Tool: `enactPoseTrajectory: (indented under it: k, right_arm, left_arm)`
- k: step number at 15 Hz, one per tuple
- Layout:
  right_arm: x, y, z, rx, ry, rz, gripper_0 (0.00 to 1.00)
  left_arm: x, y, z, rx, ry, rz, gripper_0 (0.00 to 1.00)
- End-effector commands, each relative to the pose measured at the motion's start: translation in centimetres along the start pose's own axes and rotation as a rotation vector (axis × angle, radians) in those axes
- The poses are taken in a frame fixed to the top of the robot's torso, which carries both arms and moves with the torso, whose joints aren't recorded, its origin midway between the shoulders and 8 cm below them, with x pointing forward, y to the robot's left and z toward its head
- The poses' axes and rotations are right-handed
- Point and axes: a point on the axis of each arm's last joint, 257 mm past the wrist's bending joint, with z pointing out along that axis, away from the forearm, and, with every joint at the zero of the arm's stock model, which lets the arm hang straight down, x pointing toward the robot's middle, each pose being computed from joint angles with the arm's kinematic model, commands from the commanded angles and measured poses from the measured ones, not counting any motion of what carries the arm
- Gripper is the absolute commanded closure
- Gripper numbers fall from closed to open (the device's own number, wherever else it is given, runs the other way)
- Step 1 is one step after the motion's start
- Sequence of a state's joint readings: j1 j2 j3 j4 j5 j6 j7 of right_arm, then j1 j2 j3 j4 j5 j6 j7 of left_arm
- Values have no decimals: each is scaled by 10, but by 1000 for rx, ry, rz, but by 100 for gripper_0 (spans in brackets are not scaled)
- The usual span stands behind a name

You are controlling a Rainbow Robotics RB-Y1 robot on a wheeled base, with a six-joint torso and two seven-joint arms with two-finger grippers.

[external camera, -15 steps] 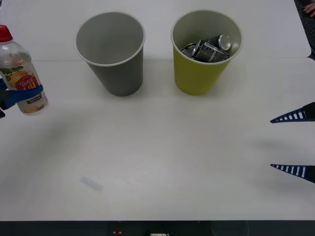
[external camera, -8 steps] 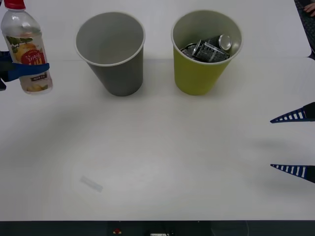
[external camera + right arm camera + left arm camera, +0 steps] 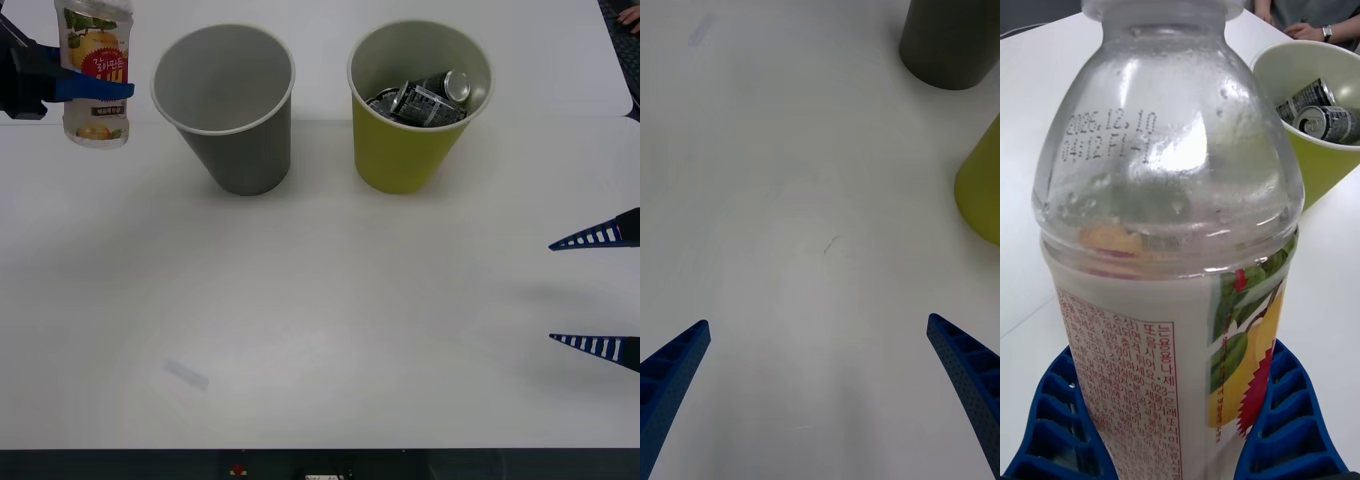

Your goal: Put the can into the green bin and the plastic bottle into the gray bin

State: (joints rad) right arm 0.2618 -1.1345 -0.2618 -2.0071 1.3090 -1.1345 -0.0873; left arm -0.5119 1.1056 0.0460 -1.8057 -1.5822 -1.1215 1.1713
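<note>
1. The plastic bottle (image 3: pixel 96 75) is held upright and clear of the table (image 3: pixel 320 320), off to the left of the gray bin (image 3: pixel 228 110) and about level with its rim. Its cap is cut off by the upper edge of the front view.

2. The left gripper (image 3: pixel 92 90) is clenched on the bottle at the label band; in the left wrist view the blue ribbed fingers (image 3: pixel 1060 420) are seen pressed against both sides of the bottle's lower body (image 3: pixel 1157 315).

3. The gray bin is observed to hold nothing. The green bin (image 3: pixel 412 110) stands just beside it on the right, and crushed cans (image 3: pixel 425 98) are seen lying inside it. The can half of the task is judged complete.

4. The right gripper (image 3: pixel 598 293) is parked at the right edge of the table, released, with its fingers spread wide and nothing between them.

5. Step in hand: carriage of the bottle toward the gray bin, with the lift judged sufficient.

6. Next move, as judged: the bottle is to be carried rightward until it is centred over the gray bin's mouth, then released. Care is called for so that the bottle's base clears the near rim, since the bin looks light and could be tipped by a knock.
</note>
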Motion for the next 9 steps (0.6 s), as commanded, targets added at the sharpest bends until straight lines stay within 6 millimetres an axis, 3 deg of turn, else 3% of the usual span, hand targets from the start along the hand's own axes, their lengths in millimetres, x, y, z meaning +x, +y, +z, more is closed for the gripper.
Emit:
enactPoseTrajectory:
  k: [1,6,9]
  right_arm:
    - [0,0,0,0,0,0,0]
    - [0,0,0,0,0,0,0]
    - [0,0,0,0,0,0,0]
  left_arm:
    - [-26,-7,23,-8,15,24,100]
    - [-66,5,63,6,76,60,100]
    - [-78,5,93,-25,91,63,100]
